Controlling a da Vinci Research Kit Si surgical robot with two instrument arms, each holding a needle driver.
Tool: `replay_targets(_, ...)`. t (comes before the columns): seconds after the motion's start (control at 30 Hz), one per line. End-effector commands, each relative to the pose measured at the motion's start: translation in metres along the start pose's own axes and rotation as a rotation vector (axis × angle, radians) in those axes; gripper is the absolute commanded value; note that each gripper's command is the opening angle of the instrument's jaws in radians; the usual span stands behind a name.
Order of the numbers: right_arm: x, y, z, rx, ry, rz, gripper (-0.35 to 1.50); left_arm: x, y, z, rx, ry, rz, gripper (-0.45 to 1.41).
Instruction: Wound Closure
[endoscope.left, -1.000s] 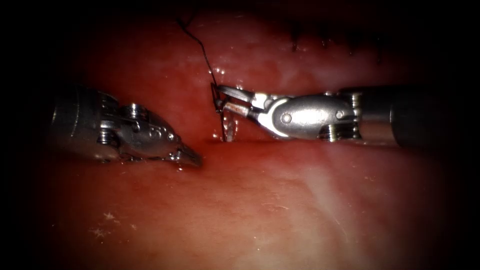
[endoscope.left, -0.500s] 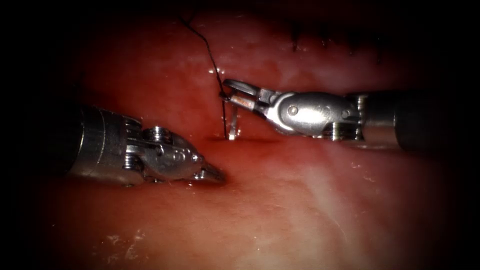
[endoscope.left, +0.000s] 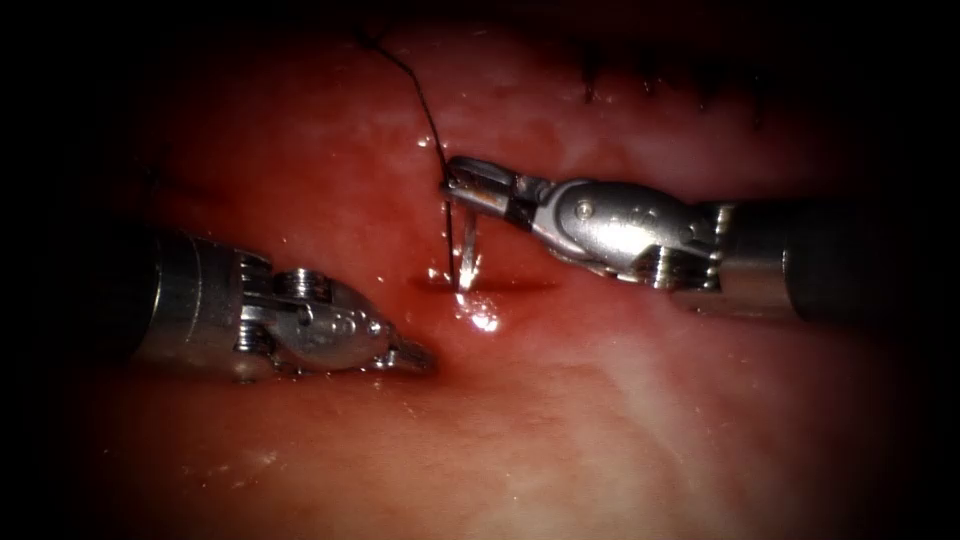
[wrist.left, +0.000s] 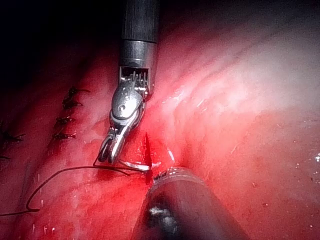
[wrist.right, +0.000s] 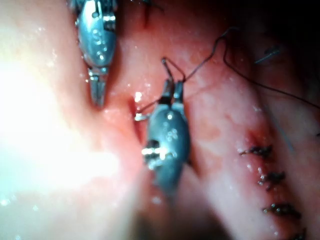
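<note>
The wet, pink-red piece of pork tissue (endoscope.left: 620, 420) has a short dark red cut (endoscope.left: 490, 285) in its middle.

The right arm's shiny silver end effector (endoscope.left: 462, 182) sits just above the cut. Its two small jaws are pressed together on the thin, curved silver needle (endoscope.left: 466, 250). They pinch it away from its back end, where the thin black thread (endoscope.left: 420, 95) joins it. From the jaws the needle hangs down to the cut, and its back end is right at the cut. A bright wet spot (endoscope.left: 482, 315) shines just below that place.

The black thread runs up from the needle, over the tissue on the left side of the cut, toward the far edge of the tissue. In the left wrist view the thread (wrist.left: 55, 177) lies in a long loose curve on the tissue.

The left arm's silver end effector (endoscope.left: 415, 357) is on the left side of the cut, near it, low over the tissue. Its jaws are pressed together and hold nothing. Its pointed tip faces the cut.

A row of small dark stitches (wrist.right: 270, 177) sits in the tissue well away from the open cut, on the far side of the right end effector (wrist.right: 172, 90). Red fluid (wrist.left: 125, 180) wets the tissue around the cut.
</note>
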Motion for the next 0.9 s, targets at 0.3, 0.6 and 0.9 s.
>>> replay_targets(0.3,-0.0002,-0.0015,0.0013,-0.04,-0.052,0.026,-0.35,0.0005,0.001,0.0006,-0.007,0.002,-0.002,-0.45)
replay_targets(0.6,-0.0002,-0.0017,0.0014,-0.048,-0.078,0.087,-0.35,0.0006,0.001,0.0006,-0.007,0.002,-0.002,-0.45)
replay_targets(0.9,-0.0006,-0.0014,0.0015,0.068,-0.126,0.374,-0.35,0.0004,0.0009,0.0007,-0.007,0.005,0.0,-0.45)
